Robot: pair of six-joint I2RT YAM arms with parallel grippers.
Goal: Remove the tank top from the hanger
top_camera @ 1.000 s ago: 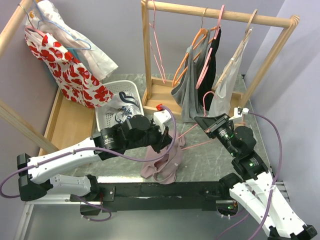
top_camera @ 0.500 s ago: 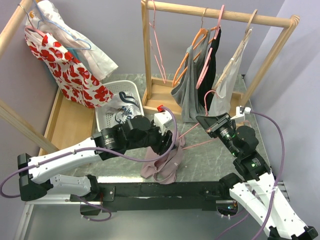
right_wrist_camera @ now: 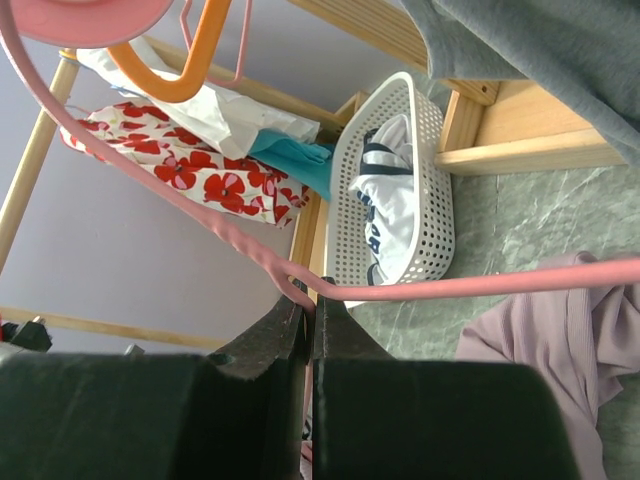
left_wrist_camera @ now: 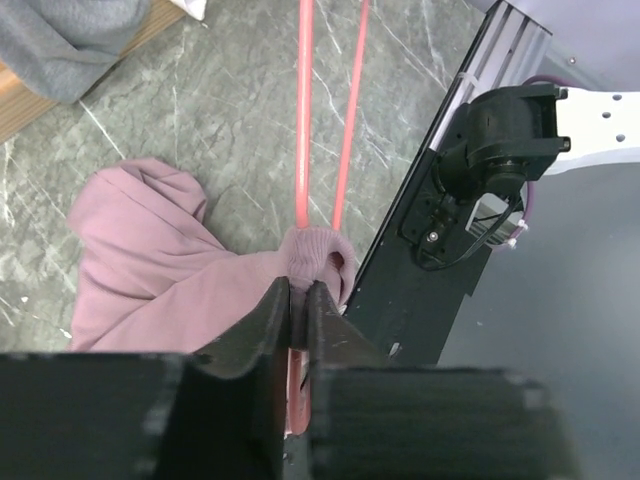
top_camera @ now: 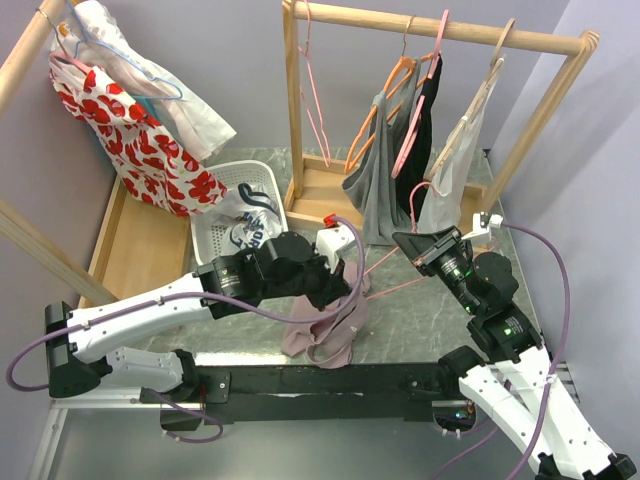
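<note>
Where the mottled grey-green stone tabletop (top_camera: pixel 410 320) meets its near edge, the mauve ribbed tank top (top_camera: pixel 322 330) lies in a crumpled heap, with one strap looped round the thin pink wire hanger (left_wrist_camera: pixel 304 120). The left gripper (left_wrist_camera: pixel 298 298) has its fingers pinched nearly together on that bunched strap, right where it wraps the hanger's bar. Across from it, the right gripper (right_wrist_camera: pixel 308 300) is clamped narrow on the same hanger, close to a bend in the wire. Behind the left arm sits a white perforated plastic basket (top_camera: pixel 240 166) holding a white and navy garment. Farther back, the pale wooden clothes rack (top_camera: pixel 350 16) carries a grey garment (top_camera: pixel 372 190), a black one and a pale one on hangers. At far left, a red-and-white floral dress (top_camera: pixel 140 150) hangs from another wooden rail.
</note>
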